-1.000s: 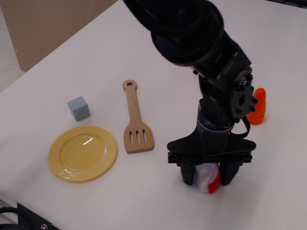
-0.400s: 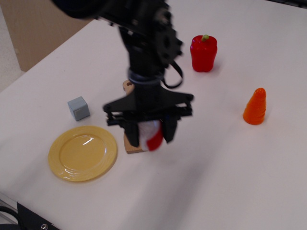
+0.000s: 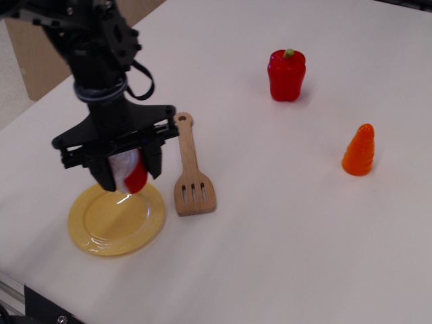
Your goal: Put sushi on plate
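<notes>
My pincer (image 3: 128, 171) was clamped on the sushi (image 3: 129, 172), one finger at each side, white face to the left and red back to the right. I held it above the far edge of the yellow plate (image 3: 116, 226), which lay at the near left of the white table (image 3: 283, 223). A wooden spatula (image 3: 190, 170) lay just right of the plate. A red pepper (image 3: 287, 74) stood far right; an orange carrot (image 3: 359, 150) stood nearer, well apart.

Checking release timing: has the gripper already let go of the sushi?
No, the gripper is shut on the sushi, holding it over the far edge of the plate.
</notes>
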Robot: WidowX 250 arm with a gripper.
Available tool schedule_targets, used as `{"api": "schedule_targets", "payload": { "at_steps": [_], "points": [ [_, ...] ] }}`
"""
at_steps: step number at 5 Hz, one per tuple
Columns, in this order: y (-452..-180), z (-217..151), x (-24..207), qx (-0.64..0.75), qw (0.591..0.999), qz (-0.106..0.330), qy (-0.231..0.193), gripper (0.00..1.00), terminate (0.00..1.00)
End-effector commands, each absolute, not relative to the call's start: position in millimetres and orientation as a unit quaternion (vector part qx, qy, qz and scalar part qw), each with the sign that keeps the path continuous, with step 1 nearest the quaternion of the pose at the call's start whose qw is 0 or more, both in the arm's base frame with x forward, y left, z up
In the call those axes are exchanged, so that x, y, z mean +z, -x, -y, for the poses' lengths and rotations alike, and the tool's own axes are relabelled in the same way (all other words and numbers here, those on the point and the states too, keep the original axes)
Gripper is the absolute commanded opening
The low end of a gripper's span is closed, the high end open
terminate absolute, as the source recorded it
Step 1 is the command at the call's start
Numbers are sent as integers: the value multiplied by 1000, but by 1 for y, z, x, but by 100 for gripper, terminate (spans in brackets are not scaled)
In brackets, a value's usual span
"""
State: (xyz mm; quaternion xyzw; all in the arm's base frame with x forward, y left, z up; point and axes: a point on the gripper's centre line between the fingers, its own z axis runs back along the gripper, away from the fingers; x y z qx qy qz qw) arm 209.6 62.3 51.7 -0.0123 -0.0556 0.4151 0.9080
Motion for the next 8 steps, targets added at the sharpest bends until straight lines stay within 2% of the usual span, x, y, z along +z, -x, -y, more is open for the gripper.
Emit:
{"api": "schedule_targets", "payload": {
  "at_steps": [1,3,4,6,8],
  "points": [
    [-195,-77,40,410,911,34,-12,0,0],
    [-186,-84,22,421,907,7,-17,0,0],
    [-191,-83,26,411,912,11,-15,100,0],
    [-201,-72,56,403,914,54,-9,100,0],
    [-208,-44,94,363,927,97,13,100,0]
  ]
}}
